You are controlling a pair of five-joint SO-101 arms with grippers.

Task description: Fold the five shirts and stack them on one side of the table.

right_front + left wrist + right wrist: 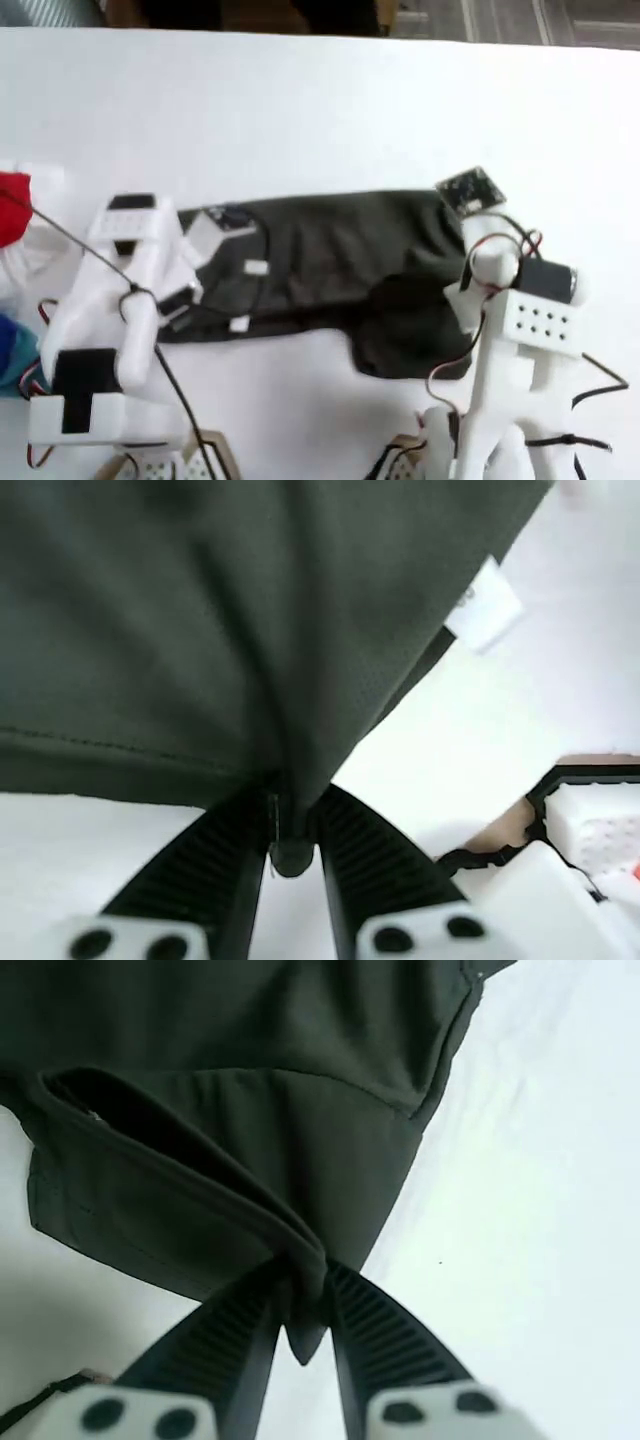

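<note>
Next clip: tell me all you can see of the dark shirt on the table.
The dark shirt looks like soft, near-black knit with stitched hems and a small white label. It lies stretched sideways on the white table, creased, one sleeve jutting toward the near edge. The left gripper pinches a fold at one end, the right gripper a hemmed fold at the other.

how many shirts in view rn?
1 for sure: dark shirt mid-table, pinched by left hand and right hand. Red cloth and blue cloth at the high view's left edge may be more.
</note>
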